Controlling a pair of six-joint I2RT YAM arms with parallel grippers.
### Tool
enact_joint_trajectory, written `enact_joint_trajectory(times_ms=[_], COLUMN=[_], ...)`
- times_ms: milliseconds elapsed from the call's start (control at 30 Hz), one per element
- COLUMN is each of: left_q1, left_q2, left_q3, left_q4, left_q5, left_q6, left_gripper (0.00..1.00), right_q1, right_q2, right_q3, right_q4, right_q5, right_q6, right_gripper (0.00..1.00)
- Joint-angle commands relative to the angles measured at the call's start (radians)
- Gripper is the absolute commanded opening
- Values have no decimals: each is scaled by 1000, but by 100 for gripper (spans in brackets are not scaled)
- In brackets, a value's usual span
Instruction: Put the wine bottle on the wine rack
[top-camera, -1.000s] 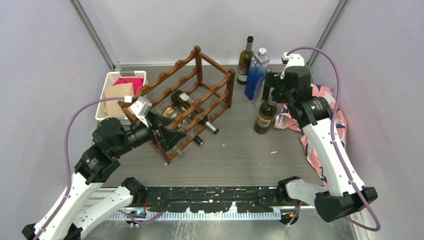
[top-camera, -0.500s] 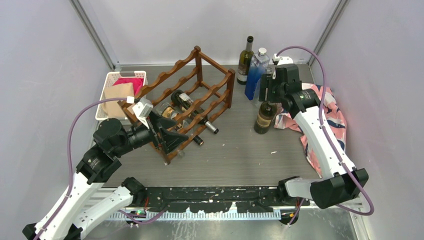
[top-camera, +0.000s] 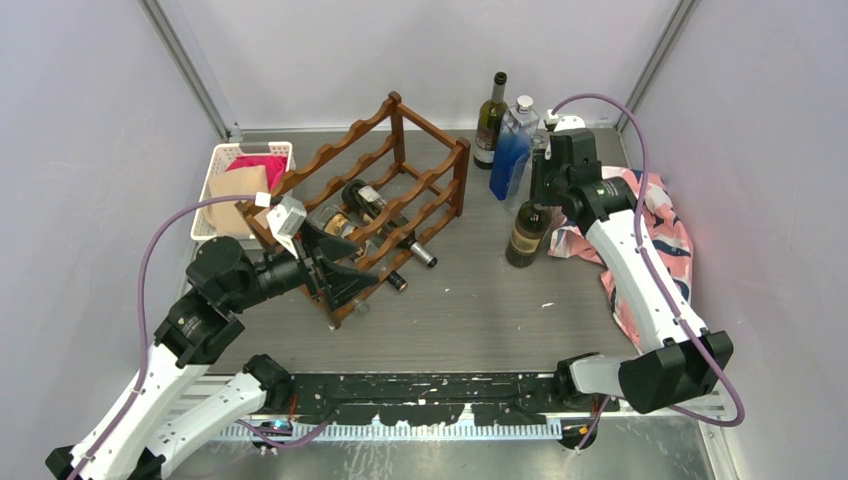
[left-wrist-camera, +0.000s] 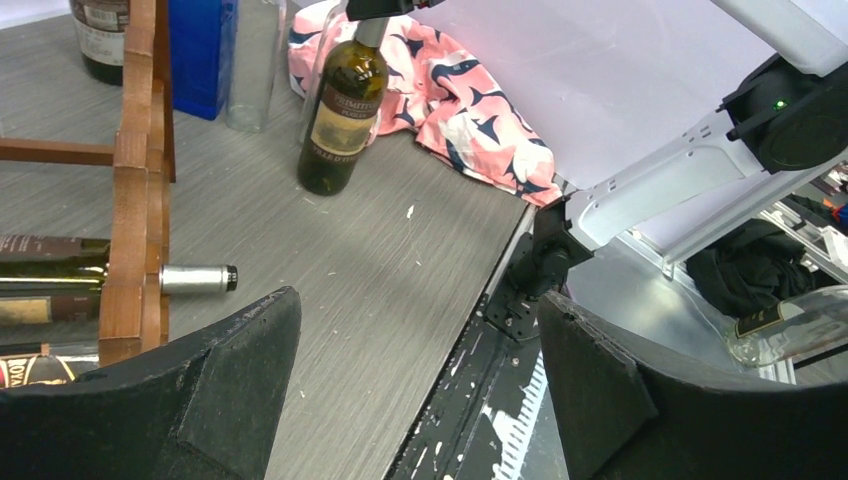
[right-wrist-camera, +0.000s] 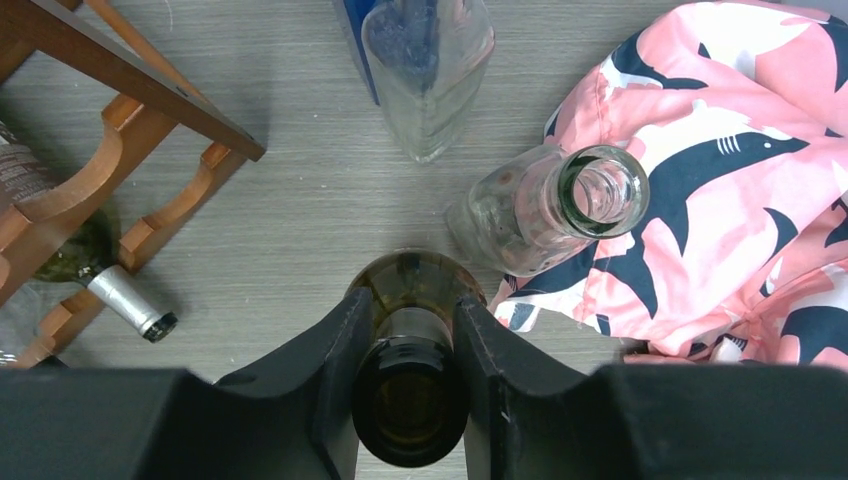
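The wine bottle (top-camera: 525, 235), dark brown with a tan label, stands upright on the grey table right of the wine rack (top-camera: 385, 200). My right gripper (top-camera: 540, 192) is shut on its neck from above. In the right wrist view both fingers of the right gripper (right-wrist-camera: 413, 305) press the neck of the wine bottle (right-wrist-camera: 410, 400). The rack is reddish-brown wood with wavy rails, and several bottles lie in it. My left gripper (top-camera: 340, 270) hangs open at the rack's near end, and nothing sits between the fingers of the left gripper (left-wrist-camera: 417, 300). From there the wine bottle (left-wrist-camera: 340, 120) shows beyond the wine rack (left-wrist-camera: 135, 180).
A blue bottle (top-camera: 512, 150) and a dark green bottle (top-camera: 490, 120) stand behind the held one. A clear glass bottle (right-wrist-camera: 545, 205) stands close beside it, against a pink shark-print cloth (top-camera: 655, 230). A white basket (top-camera: 240, 185) with cloths sits left of the rack.
My right gripper came down over the bottle's neck and closed on it. The left arm has hardly moved.
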Motion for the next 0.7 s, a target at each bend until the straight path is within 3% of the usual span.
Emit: enact_joint_trajectory(times_ms=[0,200,400,533,667], left_q1=[4,4,-36,-151,-351], left_q2=[2,30,46,92,164], left_q3=[-8,0,8,23,60], left_q4=[98,147,164,165,119], left_q5=[70,182,229,176,36], left_q6=[-26,-76,-99,-71,51], left_gripper=[87,85,83,82,82], right_q1=[-4,-4,-6,-9,-11], right_q2=[-37,-91,-185,-243,-285], right_q3=[0,-19,-56,-78,-87], right_q4=[50,52,53,49,48], right_q5=[0,-48,-189,-325,-421], right_q6=[-7,1,41,62,82], right_gripper=[23,2,1,1,1])
